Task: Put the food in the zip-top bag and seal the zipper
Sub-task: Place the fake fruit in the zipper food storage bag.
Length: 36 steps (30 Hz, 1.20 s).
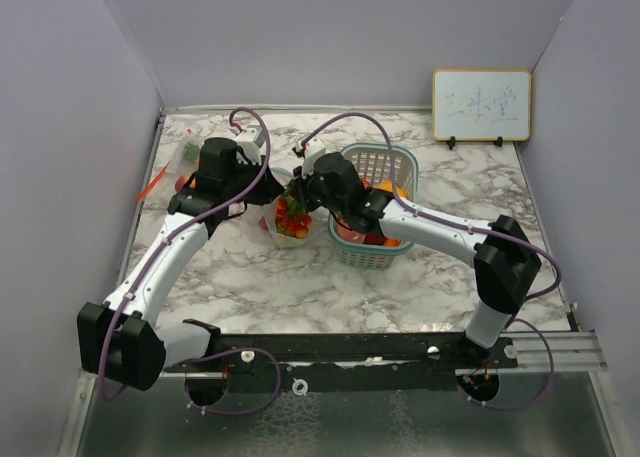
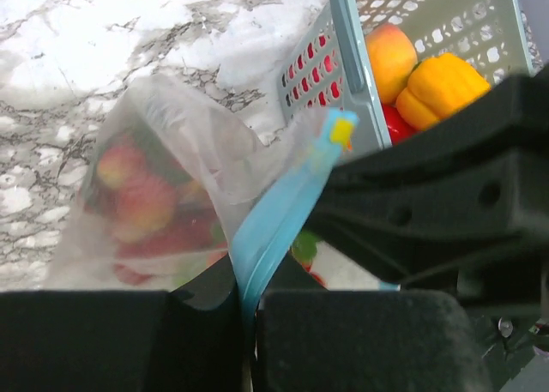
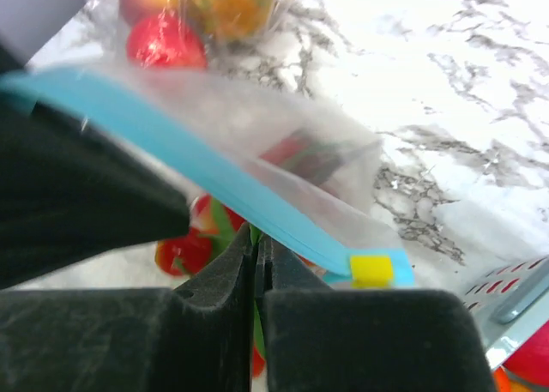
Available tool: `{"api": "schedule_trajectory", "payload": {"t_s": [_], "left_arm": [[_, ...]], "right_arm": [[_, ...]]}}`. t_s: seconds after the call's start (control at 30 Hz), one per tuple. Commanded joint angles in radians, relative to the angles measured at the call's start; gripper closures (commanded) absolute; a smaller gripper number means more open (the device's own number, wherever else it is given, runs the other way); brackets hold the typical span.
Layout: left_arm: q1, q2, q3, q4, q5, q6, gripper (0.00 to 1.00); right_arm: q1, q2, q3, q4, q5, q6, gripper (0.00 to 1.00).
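The zip-top bag (image 1: 289,220) stands on the marble worktop (image 1: 420,277) at the centre of the top view, with red and pink food (image 2: 141,205) showing through its clear wall. The left jaws are clamped on the bag's blue zipper strip (image 2: 274,229), low in the left wrist frame. The right jaws are pressed together beside the same strip, left of its yellow slider (image 3: 371,269). Just right of the bag, the teal basket (image 2: 348,57) holds a peach (image 2: 390,56) and a yellow pepper (image 2: 446,87).

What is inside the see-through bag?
Red and peachy toy fruits show through the bag, with something green. The foggy plastic hides anything deeper.
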Motion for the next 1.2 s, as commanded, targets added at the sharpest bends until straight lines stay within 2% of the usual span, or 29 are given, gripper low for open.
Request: {"api": "schedule_trajectory", "payload": {"t_s": [0.0, 0.03, 0.07, 0.13, 0.23, 0.33, 0.5, 0.63, 0.87, 1.03, 1.17], "left_arm": [[-0.005, -0.076, -0.064, 0.013, 0.015, -0.03, 1.0], [-0.005, -0.08, -0.08, 0.034, 0.019, -0.041, 1.0], [-0.006, -0.082, -0.094, 0.045, 0.02, -0.05, 1.0], [-0.005, -0.084, -0.127, 0.064, 0.009, -0.059, 1.0], [-0.005, -0.083, -0.167, 0.082, -0.028, -0.057, 1.0], [-0.006, -0.082, -0.194, 0.096, -0.057, -0.06, 1.0], [-0.005, -0.071, -0.198, 0.115, -0.067, -0.066, 1.0], [-0.005, -0.072, -0.205, 0.135, -0.064, -0.078, 1.0], [-0.005, -0.102, -0.225, 0.184, -0.035, -0.104, 1.0], [-0.007, -0.156, -0.263, 0.226, -0.006, -0.111, 1.0], [-0.006, -0.179, -0.284, 0.227, -0.008, -0.105, 1.0]], "right_arm": [[0.002, 0.036, 0.063, 0.033, 0.178, 0.029, 0.99], [0.002, 0.045, 0.079, 0.031, 0.175, 0.039, 0.98], [0.002, 0.053, 0.094, 0.021, 0.163, 0.04, 0.93], [0.006, 0.06, 0.11, -0.005, 0.109, 0.036, 0.69], [0.017, 0.042, 0.103, -0.039, 0.017, 0.029, 0.48], [0.034, -0.021, 0.056, -0.054, -0.033, 0.038, 0.37], [0.046, -0.169, -0.011, -0.076, -0.024, 0.105, 0.38], [0.046, -0.215, 0.021, -0.194, 0.145, 0.277, 0.42], [0.045, -0.039, 0.196, -0.321, 0.255, 0.343, 0.41], [0.017, 0.024, 0.216, -0.283, 0.272, 0.399, 0.4], [0.011, 0.068, 0.265, -0.318, 0.323, 0.417, 0.4]]}}
